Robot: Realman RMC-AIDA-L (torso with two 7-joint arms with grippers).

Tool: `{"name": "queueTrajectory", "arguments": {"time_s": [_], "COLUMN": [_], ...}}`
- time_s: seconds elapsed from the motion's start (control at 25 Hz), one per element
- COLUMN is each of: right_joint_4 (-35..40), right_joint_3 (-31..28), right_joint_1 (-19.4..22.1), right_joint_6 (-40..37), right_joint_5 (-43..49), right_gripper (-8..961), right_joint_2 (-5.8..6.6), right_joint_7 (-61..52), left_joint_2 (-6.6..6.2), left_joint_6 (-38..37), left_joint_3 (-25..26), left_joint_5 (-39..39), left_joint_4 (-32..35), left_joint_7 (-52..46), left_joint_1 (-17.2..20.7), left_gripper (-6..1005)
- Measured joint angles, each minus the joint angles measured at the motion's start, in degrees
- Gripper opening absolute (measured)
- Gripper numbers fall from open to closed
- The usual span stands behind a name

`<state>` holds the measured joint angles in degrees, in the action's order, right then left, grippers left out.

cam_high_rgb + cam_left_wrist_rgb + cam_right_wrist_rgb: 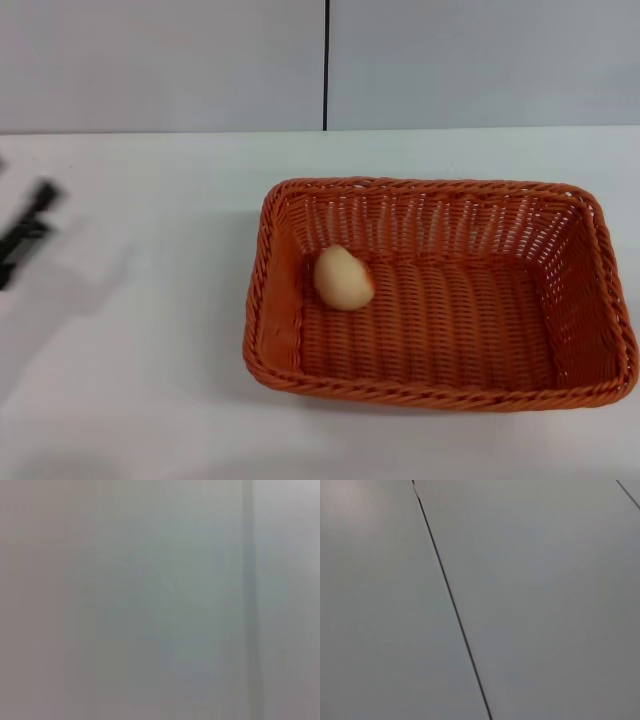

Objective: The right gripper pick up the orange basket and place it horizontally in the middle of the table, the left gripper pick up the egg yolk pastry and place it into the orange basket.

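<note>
The orange basket [440,295] is sitting lengthwise across the centre-right of the head view on the white table [130,400]. The egg yolk pastry [343,277] is lying inside it, on the woven floor near the basket's left end wall. The left gripper [25,235] is showing as a blurred black shape at the left edge of the frame, well apart from the basket; whether its jaws are released or clenched cannot be told. The right gripper is appearing in no view. Both wrist views are showing only grey panelling.
</note>
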<state>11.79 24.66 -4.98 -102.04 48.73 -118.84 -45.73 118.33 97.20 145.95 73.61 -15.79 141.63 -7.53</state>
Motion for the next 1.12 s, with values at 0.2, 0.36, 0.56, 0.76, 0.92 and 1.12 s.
{"name": "queueTrajectory", "arguments": {"time_s": [0.2,0.36,0.56,0.76,0.92,1.12], "right_joint_4": [-0.48,-0.82,-1.43,-1.59,-2.19,-2.17], "right_joint_3": [0.54,0.73,0.75,0.74,0.52,0.28], "right_joint_1": [-1.77,-2.88,-4.24,-4.74,-4.8,-5.14], "right_joint_6": [3.82,4.0,4.61,4.64,4.66,4.67], "right_joint_5": [0.14,0.16,0.23,0.24,0.24,0.24], "right_gripper": [581,580,580,580,581,580], "right_joint_2": [0.03,0.03,0.02,0.02,0.02,0.02], "right_joint_7": [1.61,4.1,4.77,5.58,5.89,5.91], "left_joint_2": [0.16,0.14,0.16,0.22,0.22,0.22], "left_joint_6": [0.11,-0.4,-0.75,-1.09,-1.58,-1.58], "left_joint_3": [10.15,14.49,16.87,17.78,17.75,17.84], "left_joint_5": [-0.68,-0.74,-0.75,-0.75,-0.75,-0.75], "left_joint_4": [4.0,7.99,9.92,11.15,11.22,11.26], "left_joint_7": [5.51,11.31,13.28,13.79,13.92,13.9], "left_joint_1": [3.3,4.12,4.54,4.34,4.14,4.06], "left_gripper": [785,784,784,784,784,784]}}
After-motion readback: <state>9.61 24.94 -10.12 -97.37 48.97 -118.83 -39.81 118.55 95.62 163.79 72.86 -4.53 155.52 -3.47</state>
